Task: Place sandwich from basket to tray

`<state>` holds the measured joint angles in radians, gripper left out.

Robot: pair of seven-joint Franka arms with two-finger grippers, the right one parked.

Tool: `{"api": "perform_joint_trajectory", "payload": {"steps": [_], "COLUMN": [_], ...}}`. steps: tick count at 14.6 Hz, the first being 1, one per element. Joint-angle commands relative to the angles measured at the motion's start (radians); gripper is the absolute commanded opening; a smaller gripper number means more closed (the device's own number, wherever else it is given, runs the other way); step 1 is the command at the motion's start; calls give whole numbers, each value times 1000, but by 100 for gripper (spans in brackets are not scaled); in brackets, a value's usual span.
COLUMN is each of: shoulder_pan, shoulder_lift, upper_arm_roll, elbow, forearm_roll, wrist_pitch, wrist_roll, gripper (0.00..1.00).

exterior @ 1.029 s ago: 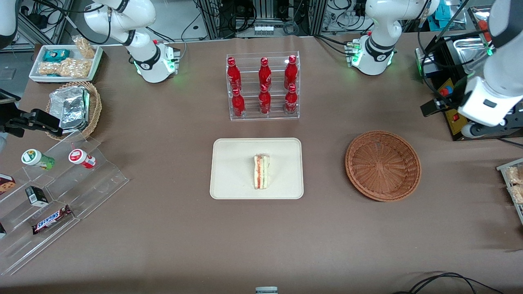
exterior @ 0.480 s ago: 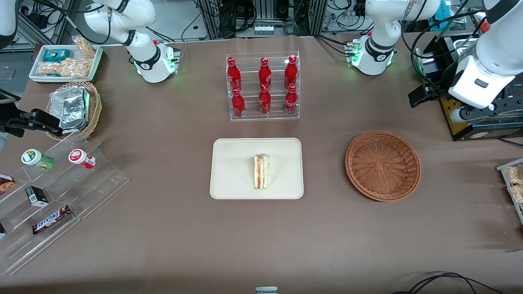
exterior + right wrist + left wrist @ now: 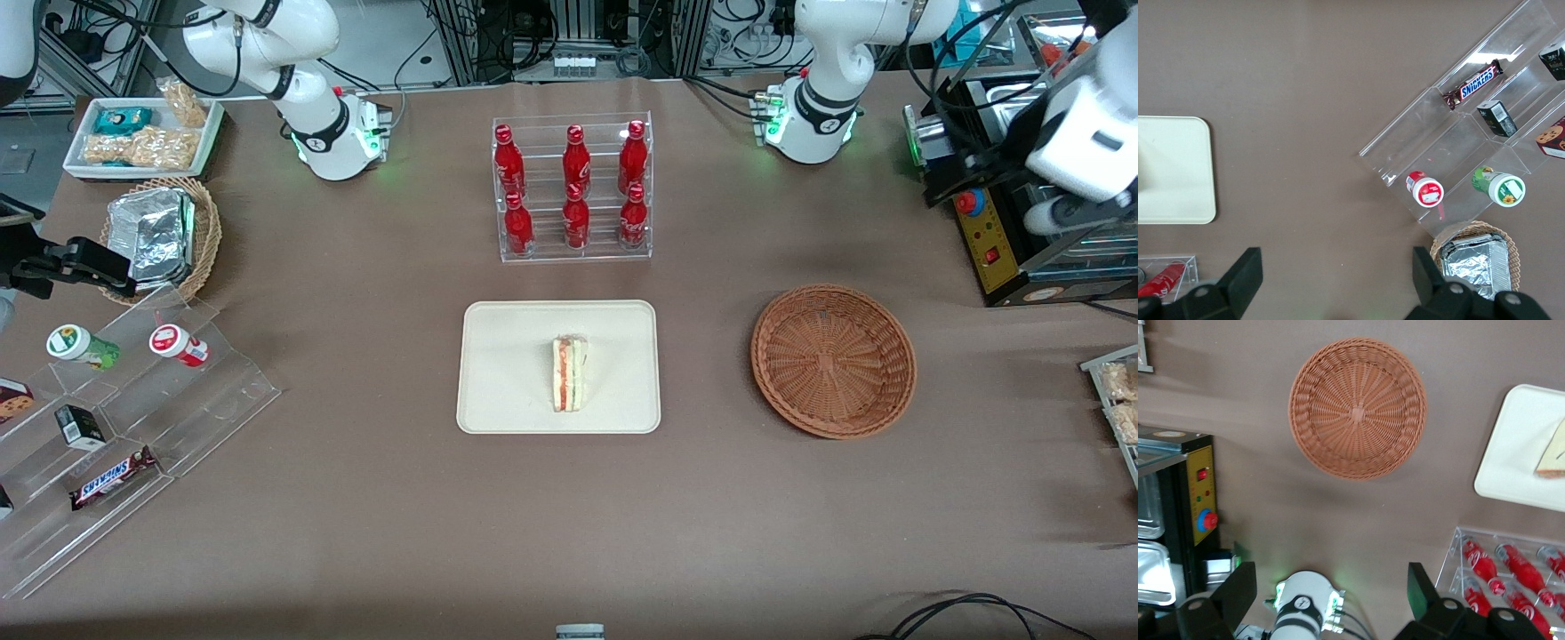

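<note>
Wicker basket [image 3: 833, 360] sits empty at about 3 o'clock from the tray [image 3: 507, 373], and the sandwich [image 3: 570, 372] is already on the tray, just past centre toward the basket. Gripper [image 3: 1328, 597] is way up high near the working arm's end, fingers spread wide, holding nothing. Not much left to botch imo, only a stray swing low clipping the bottles [image 3: 572, 187] at 12.

Robotics lab w/ mock shop setup: Franka arm bases [image 3: 338, 133] bolted to a brown-covered table [image 3: 356, 516], cabling & alu frames [image 3: 587, 36] farther back, food warmer, acrylic snack rack [image 3: 178, 400]. The gripper [image 3: 1328, 587], fingers apart, hangs high over the working arm's end.
</note>
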<state>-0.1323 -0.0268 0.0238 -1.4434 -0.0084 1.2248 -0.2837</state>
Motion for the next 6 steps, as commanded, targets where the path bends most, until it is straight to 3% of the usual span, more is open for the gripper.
{"api": "perform_joint_trajectory", "payload": {"steps": [1, 6], "shoulder_pan": [28, 31], "shoulder_lift": [-5, -4], "upper_arm_roll": [1, -2], "elbow": [29, 23], "forearm_roll": [-4, -4], "wrist_pitch": [-47, -45], "wrist_roll": [41, 34], "gripper": [100, 100]}}
